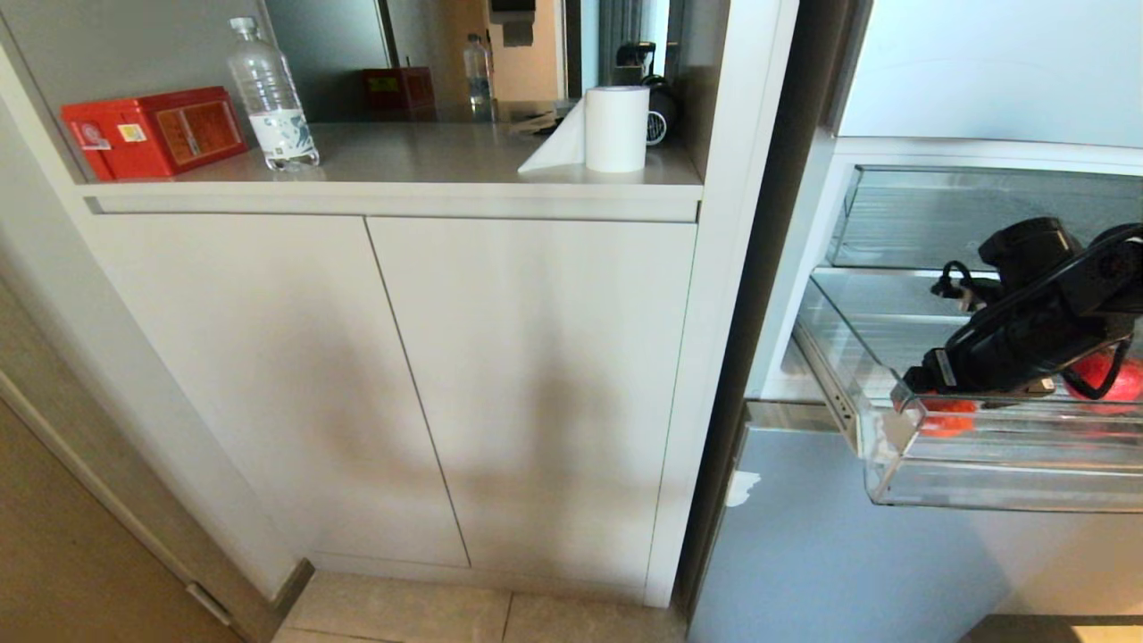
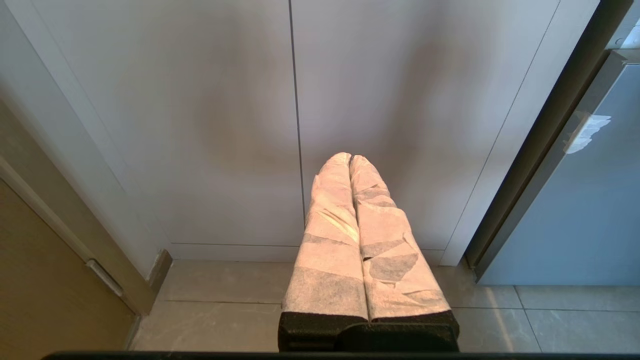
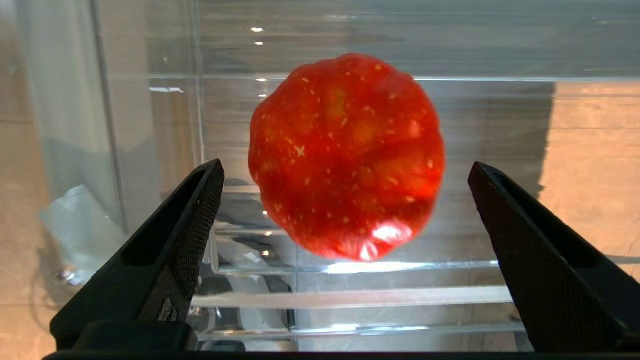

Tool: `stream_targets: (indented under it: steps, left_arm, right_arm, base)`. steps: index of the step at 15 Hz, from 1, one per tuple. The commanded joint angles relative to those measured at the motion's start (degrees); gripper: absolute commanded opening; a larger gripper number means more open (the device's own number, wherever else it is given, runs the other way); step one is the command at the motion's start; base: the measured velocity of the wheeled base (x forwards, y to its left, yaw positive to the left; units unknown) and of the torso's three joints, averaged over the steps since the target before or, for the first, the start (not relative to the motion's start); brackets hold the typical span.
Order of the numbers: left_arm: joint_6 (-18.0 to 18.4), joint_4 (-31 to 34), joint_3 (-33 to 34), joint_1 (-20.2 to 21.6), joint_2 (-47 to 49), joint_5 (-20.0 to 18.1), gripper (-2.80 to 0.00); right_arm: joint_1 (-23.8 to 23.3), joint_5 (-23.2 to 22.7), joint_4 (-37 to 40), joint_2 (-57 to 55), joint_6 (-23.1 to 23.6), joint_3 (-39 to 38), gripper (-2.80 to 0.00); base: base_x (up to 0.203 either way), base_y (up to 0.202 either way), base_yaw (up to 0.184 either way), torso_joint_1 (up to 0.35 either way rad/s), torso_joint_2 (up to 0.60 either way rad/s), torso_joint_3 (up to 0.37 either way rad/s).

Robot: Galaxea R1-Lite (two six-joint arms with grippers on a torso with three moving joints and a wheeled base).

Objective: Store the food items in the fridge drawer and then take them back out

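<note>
One fruit point(image 3: 346, 155) btwn open jaws.

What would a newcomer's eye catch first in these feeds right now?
Probably the glossy red fruit in the clear fridge drawer, framed between the open fingers of the right gripper. Next, the second red fruit further right in that drawer, then the red box on the counter at far left.

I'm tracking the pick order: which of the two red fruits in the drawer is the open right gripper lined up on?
The fruit under the right gripper, near the drawer's left corner; the other fruit lies farther right.
</note>
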State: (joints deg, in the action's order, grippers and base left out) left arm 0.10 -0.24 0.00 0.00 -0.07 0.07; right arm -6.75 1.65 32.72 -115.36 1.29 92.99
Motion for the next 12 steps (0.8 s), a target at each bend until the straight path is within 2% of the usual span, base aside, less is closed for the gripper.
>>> stream_targets:
  steps: [1, 8, 9, 12]
  left_arm:
    - [-0.01, -0.02, 0.09, 0.00, -0.01, 0.01, -2.80]
    - [-0.01, -0.02, 0.09, 0.00, -0.01, 0.01, -2.80]
    - [-0.01, -0.02, 0.09, 0.00, -0.01, 0.01, -2.80]
    - [-0.01, -0.02, 0.09, 0.00, -0.01, 0.01, -2.80]
  right_arm:
    - [0.38, 0.02, 0.24, -1.14, 0.03, 0.09, 0.00]
    - [0.43, 0.20, 0.07, -3.99, 0.09, 0.53, 0.00]
    - [0.51, 0.11, 0.06, -4.17, -0.06, 0.53, -2.80]
    - [0.43, 0.04, -2.75, -4.25, -0.43, 0.00, -2.80]
  base:
    - [0.000, 0.000, 0.000, 0.000, 0.00, 0.000]
    - [0.000, 0.000, 0.000, 0.000, 0.00, 0.000]
    - [0.000, 0.000, 0.000, 0.000, 0.00, 0.000]
    - [0.000, 0.000, 0.000, 0.000, 0.00, 0.000]
